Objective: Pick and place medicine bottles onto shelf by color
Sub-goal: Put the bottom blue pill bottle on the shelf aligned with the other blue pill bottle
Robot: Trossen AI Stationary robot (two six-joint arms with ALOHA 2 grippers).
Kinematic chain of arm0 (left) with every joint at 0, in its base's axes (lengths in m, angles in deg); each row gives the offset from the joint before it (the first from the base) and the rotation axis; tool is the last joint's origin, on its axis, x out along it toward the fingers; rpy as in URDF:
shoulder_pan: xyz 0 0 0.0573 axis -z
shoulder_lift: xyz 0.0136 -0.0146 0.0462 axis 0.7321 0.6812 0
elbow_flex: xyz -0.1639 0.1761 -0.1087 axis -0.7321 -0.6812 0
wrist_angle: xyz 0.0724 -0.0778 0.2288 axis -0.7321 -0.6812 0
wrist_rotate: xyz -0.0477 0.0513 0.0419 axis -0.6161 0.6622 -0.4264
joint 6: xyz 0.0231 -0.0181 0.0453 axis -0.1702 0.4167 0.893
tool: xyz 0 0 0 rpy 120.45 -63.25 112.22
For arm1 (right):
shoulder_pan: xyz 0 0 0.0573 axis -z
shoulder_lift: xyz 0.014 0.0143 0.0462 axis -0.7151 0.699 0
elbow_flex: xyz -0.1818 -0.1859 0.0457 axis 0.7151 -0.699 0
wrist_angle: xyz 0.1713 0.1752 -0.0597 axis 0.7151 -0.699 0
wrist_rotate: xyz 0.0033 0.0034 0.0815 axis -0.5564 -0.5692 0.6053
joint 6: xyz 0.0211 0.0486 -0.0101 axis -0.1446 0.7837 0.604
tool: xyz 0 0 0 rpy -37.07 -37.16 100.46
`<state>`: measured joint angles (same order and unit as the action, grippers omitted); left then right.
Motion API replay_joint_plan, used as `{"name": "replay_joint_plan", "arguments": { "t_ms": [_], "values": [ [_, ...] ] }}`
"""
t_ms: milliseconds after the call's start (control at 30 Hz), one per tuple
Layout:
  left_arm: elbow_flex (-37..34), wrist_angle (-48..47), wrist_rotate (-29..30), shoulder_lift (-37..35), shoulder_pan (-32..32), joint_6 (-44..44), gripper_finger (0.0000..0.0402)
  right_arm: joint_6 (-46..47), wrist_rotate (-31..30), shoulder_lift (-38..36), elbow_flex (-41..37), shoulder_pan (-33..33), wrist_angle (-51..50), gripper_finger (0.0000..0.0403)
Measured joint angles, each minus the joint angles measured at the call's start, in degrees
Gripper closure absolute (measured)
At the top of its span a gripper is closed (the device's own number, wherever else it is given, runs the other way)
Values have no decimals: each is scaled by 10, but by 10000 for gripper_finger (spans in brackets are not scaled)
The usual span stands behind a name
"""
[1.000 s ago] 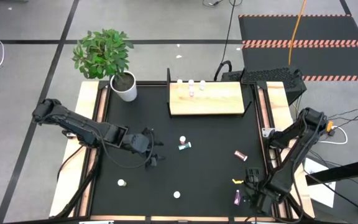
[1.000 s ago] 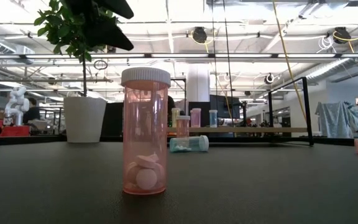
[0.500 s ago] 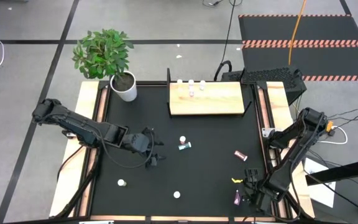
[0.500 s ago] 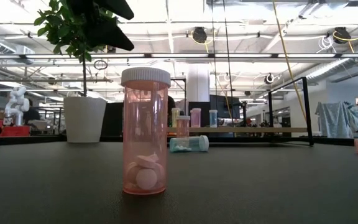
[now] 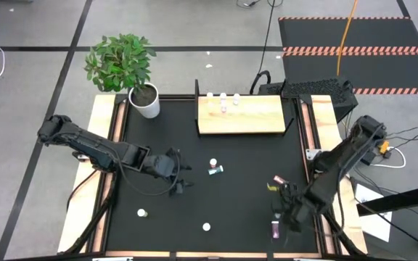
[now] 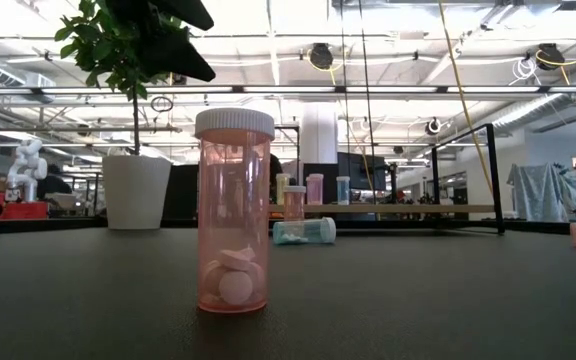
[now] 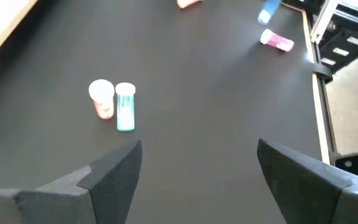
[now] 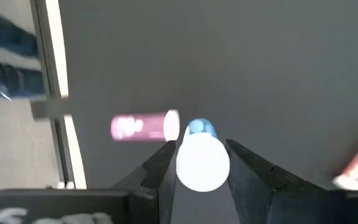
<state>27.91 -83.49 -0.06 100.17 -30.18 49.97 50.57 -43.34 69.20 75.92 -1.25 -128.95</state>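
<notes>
right gripper now pinching a blue bottle by its white cap, fingers pressed on both sides; a second ago it sat further toward the near right corner with fingers wider. In the high view the right arm has swung inward over the mat, gripper beside the magenta bottle lying near the front edge. A salmon-pink bottle lies just beyond. left gripper unchanged, fingers spread, holding nothing, hovering at mat's left-centre. Teal bottle and a small pink one mid-mat, unmoved. Three bottles stand along the shelf back edge. Low view same: pink bottle upright up front
</notes>
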Motion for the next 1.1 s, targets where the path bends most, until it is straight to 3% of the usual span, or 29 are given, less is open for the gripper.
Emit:
{"name": "replay_joint_plan", "arguments": {
  "t_ms": [133, 233, 433, 700, 933, 1100],
  "values": [
    [0, -6, -1, 0, 6, 10, 83, -82, 2, -34, 34, 88, -35, 283],
    [0, -17, -1, 0, 6, 12, 83, -184, 44, -30, 94, 186, -64, 285],
    [0, -30, -1, 0, -20, 39, 83, -388, 41, 9, 220, 411, -164, 286],
    [0, -30, 0, 0, -63, 11, 83, -577, 66, 104, 281, 719, -160, 285],
    [0, -29, 0, 0, -110, 5, 83, -678, 65, 254, 385, 801, -147, 285],
    [0, -30, 0, 0, -132, -22, 83, -705, 59, 307, 414, 828, -100, 285]
  ]
}}
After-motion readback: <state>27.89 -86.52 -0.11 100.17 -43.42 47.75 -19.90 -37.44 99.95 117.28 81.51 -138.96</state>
